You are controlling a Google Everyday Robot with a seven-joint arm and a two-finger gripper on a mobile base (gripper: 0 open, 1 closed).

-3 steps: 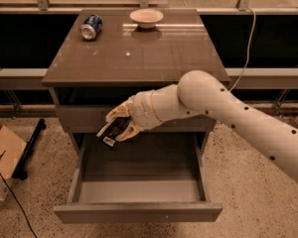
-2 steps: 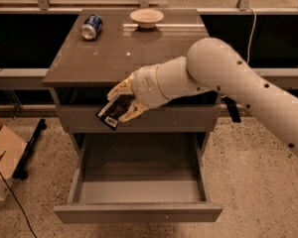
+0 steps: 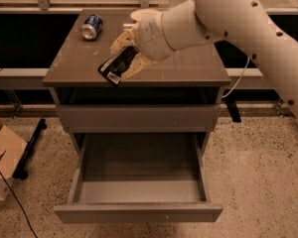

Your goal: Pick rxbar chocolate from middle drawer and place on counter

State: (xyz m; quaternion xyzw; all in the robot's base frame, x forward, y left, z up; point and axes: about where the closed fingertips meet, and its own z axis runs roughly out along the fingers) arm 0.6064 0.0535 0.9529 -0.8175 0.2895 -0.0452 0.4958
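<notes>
My gripper [image 3: 125, 57] is shut on the rxbar chocolate [image 3: 117, 65], a flat black wrapper with a white label patch at its lower left end. It holds the bar tilted above the front left part of the counter [image 3: 188, 68], a glossy grey-brown cabinet top. The bar's lower end hangs near the counter's front edge. The middle drawer [image 3: 139, 214] is pulled out below, and its grey box shows nothing inside. My white arm [image 3: 238, 14] reaches in from the upper right.
A blue soda can [image 3: 91, 27] lies on its side at the counter's back left. A white bowl [image 3: 139, 15] at the back is partly hidden by my arm. A shut grey drawer front [image 3: 139, 117] sits above the open drawer. A cardboard box [image 3: 2, 157] stands on the floor at left.
My gripper has risen with the rxbar chocolate from in front of the upper drawer front to above the counter's front left part. The drawer stays open.
</notes>
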